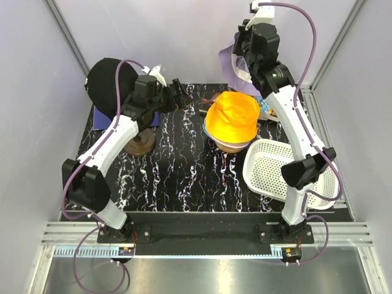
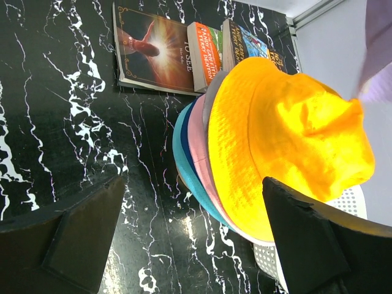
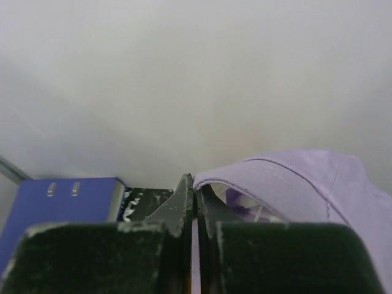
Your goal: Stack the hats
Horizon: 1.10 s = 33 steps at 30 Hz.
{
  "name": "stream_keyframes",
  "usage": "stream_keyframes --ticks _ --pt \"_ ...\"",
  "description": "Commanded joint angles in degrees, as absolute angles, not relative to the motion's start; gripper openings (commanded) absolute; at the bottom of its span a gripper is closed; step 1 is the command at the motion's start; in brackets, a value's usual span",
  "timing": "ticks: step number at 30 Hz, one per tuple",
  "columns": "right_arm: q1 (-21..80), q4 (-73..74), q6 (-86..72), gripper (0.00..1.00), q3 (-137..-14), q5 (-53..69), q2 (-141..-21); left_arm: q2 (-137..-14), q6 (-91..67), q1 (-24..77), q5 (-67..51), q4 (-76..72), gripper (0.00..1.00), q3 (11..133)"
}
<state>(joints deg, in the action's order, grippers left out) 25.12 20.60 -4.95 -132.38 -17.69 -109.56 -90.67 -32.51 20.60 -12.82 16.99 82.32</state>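
An orange bucket hat (image 1: 231, 116) tops a stack at mid-table, with pink (image 2: 199, 147) and teal (image 2: 184, 153) brims showing under the orange hat (image 2: 288, 135) in the left wrist view. My right gripper (image 1: 241, 54) is raised at the back, shut on the brim of a lavender hat (image 1: 236, 70), which hangs above and behind the stack. In the right wrist view the lavender hat (image 3: 306, 184) is pinched in my right gripper (image 3: 195, 196). A black cap (image 1: 104, 86) sits high at the far left. My left gripper (image 1: 182, 98) is open and empty between the black cap and the stack, its fingers (image 2: 73, 239) wide apart.
A white perforated basket (image 1: 269, 165) lies at the right, near the right arm. Books (image 2: 159, 49) lie flat behind the stack. A blue book (image 3: 61, 202) lies at the far left under the black cap. A round brown stand base (image 1: 141, 144) sits below the left arm.
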Motion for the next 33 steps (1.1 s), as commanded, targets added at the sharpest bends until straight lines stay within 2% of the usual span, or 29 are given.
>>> stream_keyframes --ticks 1,4,6,16,21,23,30,33 --pt "25.4 12.3 -9.8 0.0 -123.8 -11.1 -100.6 -88.4 -31.2 20.6 -12.4 14.3 0.99 83.2" --pt "25.4 5.0 -13.4 0.0 -107.8 -9.0 -91.6 -89.3 -31.3 20.6 -12.5 14.3 0.99 83.7" --pt "25.4 3.2 -14.1 0.0 -104.9 -11.1 -90.9 -89.6 -31.8 20.6 -13.1 14.3 0.99 84.1" --pt "23.2 3.0 -6.7 0.0 -124.8 -11.7 -105.7 -89.1 -31.1 20.5 -13.0 14.5 0.99 84.0" --pt "22.4 2.8 -6.2 0.0 -125.2 -7.4 -107.6 -89.2 -30.7 20.6 -12.4 14.5 0.99 84.0" --pt "22.4 1.9 -6.9 0.0 -121.7 -5.9 -105.5 -89.2 -30.7 20.5 -12.4 14.4 0.99 84.0" --pt "22.4 0.4 -13.3 0.0 -96.9 -1.1 -90.4 -89.9 -29.9 20.6 -13.6 14.4 0.99 84.6" --pt "22.6 4.1 -17.6 0.0 -90.3 -0.2 -84.1 -90.1 -30.1 20.6 -14.1 14.4 0.99 85.0"
